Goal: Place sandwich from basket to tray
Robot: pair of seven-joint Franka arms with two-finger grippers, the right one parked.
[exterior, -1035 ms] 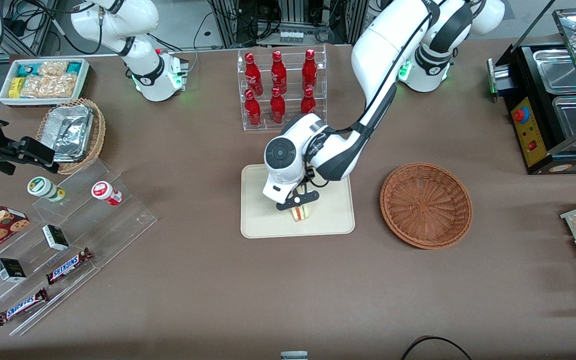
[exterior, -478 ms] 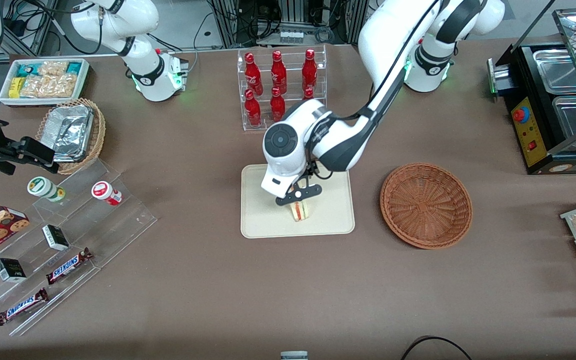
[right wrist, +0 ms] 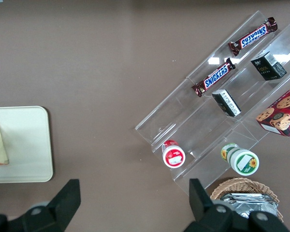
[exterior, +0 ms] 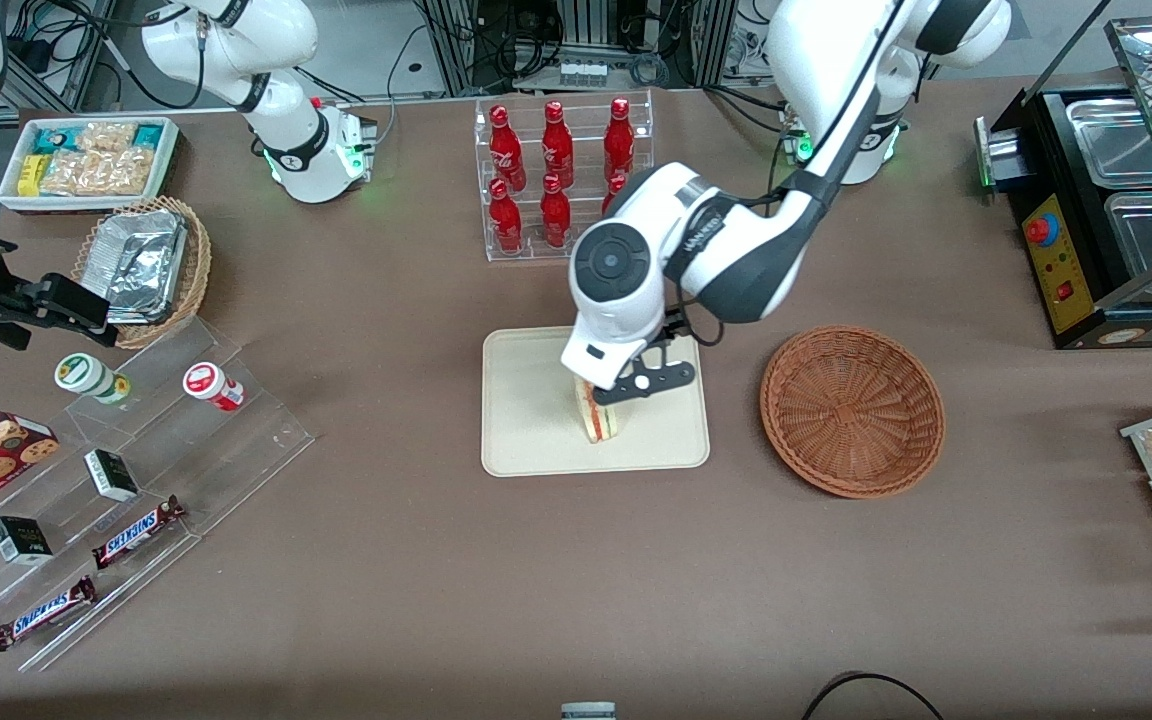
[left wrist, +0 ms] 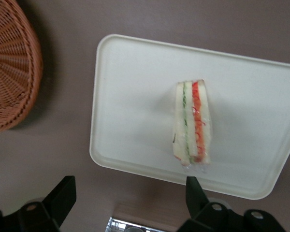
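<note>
Sandwich: stood on edge on tray; jaws spread wide above it, released; basket beside tray

The tool hangs above the tray, fingers spread wide with nothing between them, so it's clear of the sandwich standing on edge below. Bare tray all around the sandwich. The basket sits beside the tray toward the working arm's end, with a strip of bare worktop between. Bottle rack stands farther from the front camera than the tray, close by the arm's elbow. Nearer the camera the worktop is wide open.
</note>
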